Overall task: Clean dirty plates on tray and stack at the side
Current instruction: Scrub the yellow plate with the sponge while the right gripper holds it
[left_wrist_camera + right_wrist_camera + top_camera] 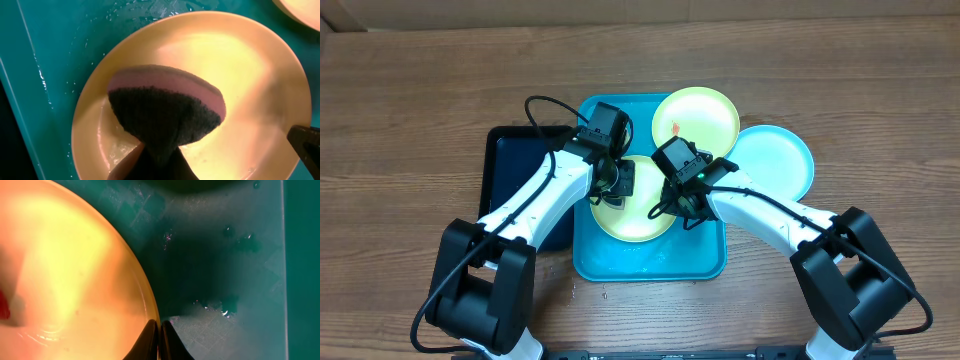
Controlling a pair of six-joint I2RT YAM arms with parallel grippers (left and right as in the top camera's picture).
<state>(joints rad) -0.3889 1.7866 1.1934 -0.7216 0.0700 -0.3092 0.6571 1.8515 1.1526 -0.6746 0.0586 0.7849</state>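
Left wrist view: the left claw (159, 164) is closed on a sponge (165, 107), which points away from the fingers with its broad end down on the near green plate (250, 85). The sponge has two layers, a coarse dark scouring pad and smooth pink foam. The plate is round, smooth plastic with a shallow raised rim, and it lies flat inside the tray (65, 40). A wet film shows on the plate floor beside the sponge.

Right wrist view: the right claw (159, 336) is closed, tips together at the rim of the same plate. Whether the rim is pinched between them cannot be told. Water droplets (225, 311) sit on the glossy tray floor just beside the claw.

Overhead view: the turquoise tray is rectangular with rounded corners, its long axis running away from the robot. The near green plate occupies its middle. A far green plate (705, 115) rests at the far right corner, overhanging the rim, and bears a red-orange smear (676, 127). A blue plate (780, 160) lies on the wooden table (410, 120) off the right side of the tray, its edge meeting the far green plate. A black tray (515, 170) lies just beside the left rim of the tray, long axis parallel.
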